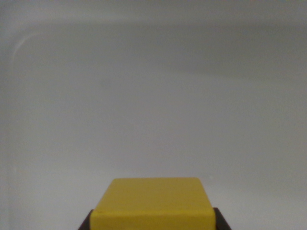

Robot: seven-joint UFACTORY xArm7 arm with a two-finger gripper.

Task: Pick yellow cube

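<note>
Gripping the yellow cube [153, 203], the hand [153, 221] shows only as dark tips flanking it at the wrist view's bottom edge; pale tray floor lies beyond. Grasp looks made; next calls for a steady lift

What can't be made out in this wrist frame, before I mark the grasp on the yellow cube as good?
- yellow cube: its lower part is cut off by the wrist view's bottom edge.
- gripper: only dark finger tips show beside the cube; the rest is out of frame.
- Whether the cube is lifted: no shadow or contact line visible.
- pale surface: blurred, featureless.
</note>
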